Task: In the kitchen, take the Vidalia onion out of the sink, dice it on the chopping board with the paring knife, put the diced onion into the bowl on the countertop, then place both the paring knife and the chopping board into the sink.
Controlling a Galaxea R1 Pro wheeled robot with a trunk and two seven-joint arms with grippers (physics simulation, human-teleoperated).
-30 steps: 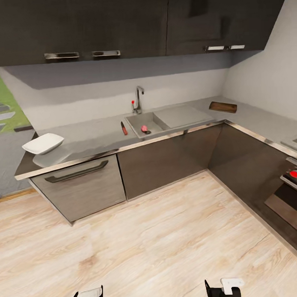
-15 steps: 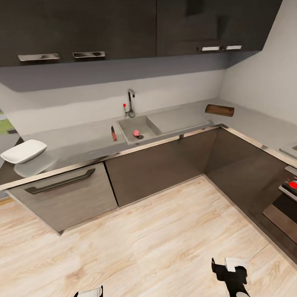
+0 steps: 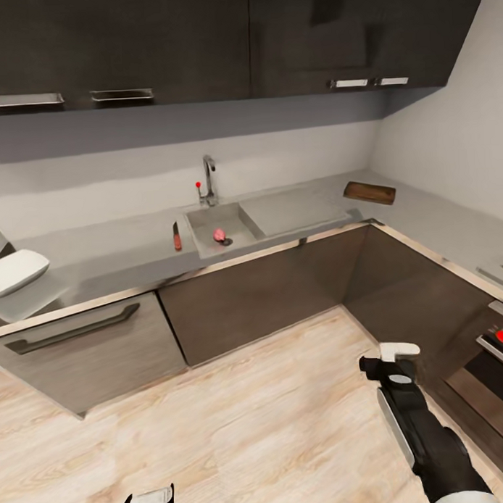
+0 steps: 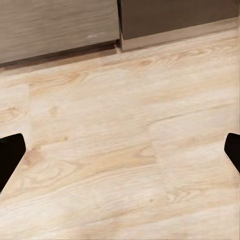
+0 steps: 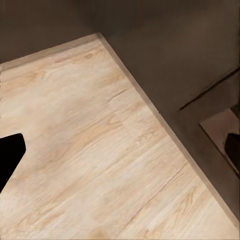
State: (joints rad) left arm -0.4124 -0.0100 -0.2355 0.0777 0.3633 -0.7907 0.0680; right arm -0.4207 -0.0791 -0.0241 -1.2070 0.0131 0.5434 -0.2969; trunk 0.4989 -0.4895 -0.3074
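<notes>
Nearest to me, my left gripper sat at the bottom edge of the head frame, left of centre, above bare pale wood floor; through its wrist camera the two dark fingertips stood at opposite edges of the frame, spread wide with nothing between them. Lower right in the head frame, my right arm reached forward with its gripper over the floor near the corner cabinets, and its wrist camera likewise showed the fingertips far apart and empty, above floorboards meeting a dark cabinet base. Beyond the floor ran the dark lower cabinets and, on them, the grey countertop with its light-wood front edge. At the left edge of the frame the white bowl rested on that slab. Toward the centre, the paring knife lay just beside the left rim of the sink, and the Vidalia onion sat inside the basin near the drain. Farther right, past the drainboard, the chopping board lay near the back corner, under the dark upper cabinets.
</notes>
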